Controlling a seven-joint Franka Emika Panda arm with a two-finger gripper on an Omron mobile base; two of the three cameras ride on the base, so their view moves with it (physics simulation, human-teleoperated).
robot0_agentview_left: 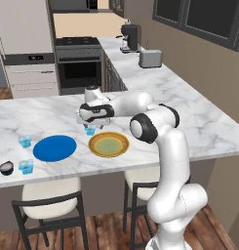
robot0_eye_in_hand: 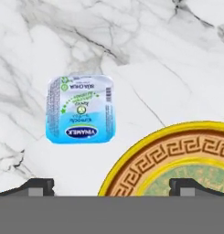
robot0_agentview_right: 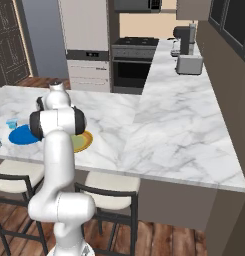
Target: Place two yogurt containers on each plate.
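Hand view: fingers (robot0_eye_in_hand: 112, 185) fully open, empty, above a blue cup (robot0_eye_in_hand: 80, 109) just beside the yellow plate (robot0_eye_in_hand: 177, 160) rim. Looks like pre-grasp; next, centre over the cup, descend, close.

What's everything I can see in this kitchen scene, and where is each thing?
yogurt cups: three, pale blue; one by the yellow plate under the end effector, two left of the blue plate
dark yogurt cup: one, grey-black, far left of the counter
blue plate: one, bright blue, bare, on the counter
yellow plate: one, golden rim, pale green centre, bare, right of the blue one
toaster: one, grey, far counter
coffee machine: one, dark, beyond the toaster
oven: one, dark, back wall
stools: two, pale seats, under the counter
end effector: one, open, above a cup
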